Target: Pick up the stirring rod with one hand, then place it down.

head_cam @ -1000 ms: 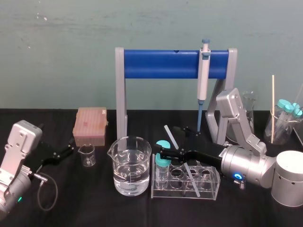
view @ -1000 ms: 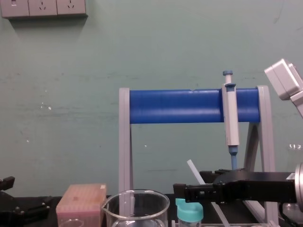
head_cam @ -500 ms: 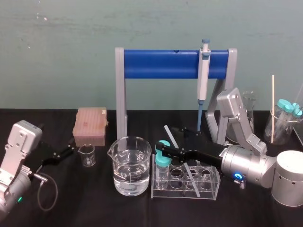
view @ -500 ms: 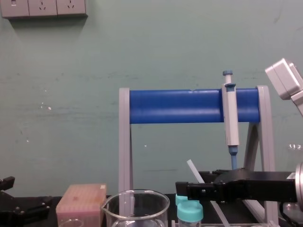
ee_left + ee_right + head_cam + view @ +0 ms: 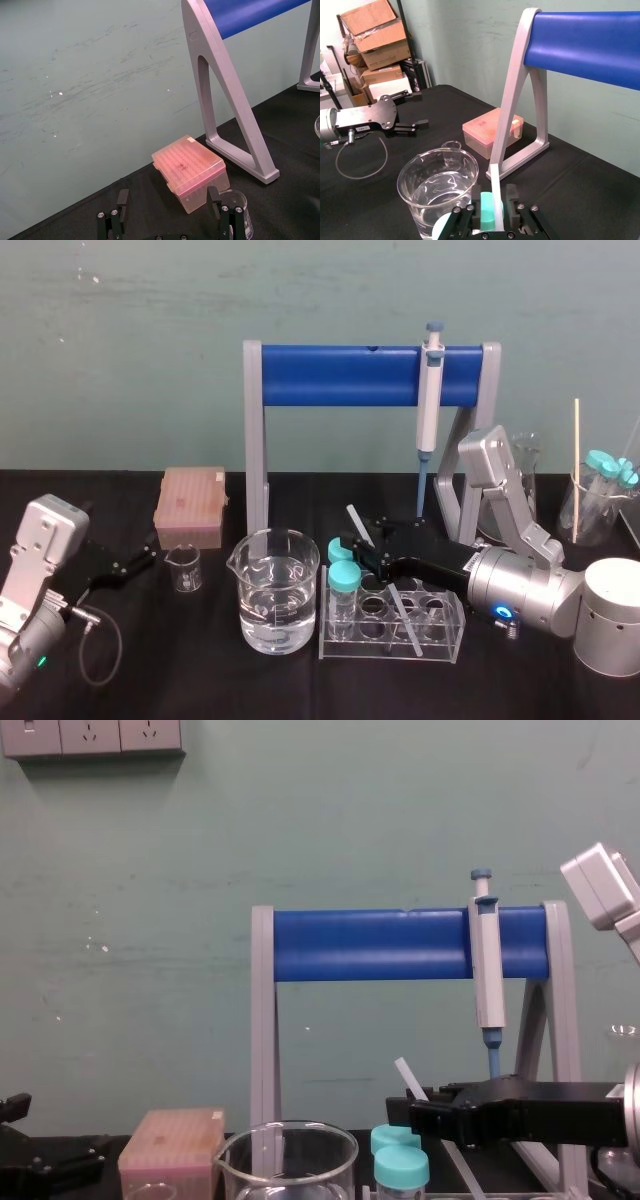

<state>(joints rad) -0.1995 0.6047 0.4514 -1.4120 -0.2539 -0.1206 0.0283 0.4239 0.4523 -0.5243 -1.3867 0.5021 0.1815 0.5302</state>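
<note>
Now the right arm reaches in across the clear rack (image 5: 441, 641), and the right gripper (image 5: 362, 546) sits with its jaws apart on either side of the stirring rod (image 5: 356, 519). The rod leans up out of the rack, just right of the 2 capped tubes (image 5: 345, 576). The left gripper (image 5: 145, 558) is parked at the table's left, jaws open. The rod looks light, stiff, smooth and probably brittle, so a gentle pinch on its upper part, above the rack, seems safest.

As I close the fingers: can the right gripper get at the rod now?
Probably yes. The right gripper is already closing, and the rod stands between its jaws with nothing blocking it. A capped tube just left of the rod may be brushed.
</note>
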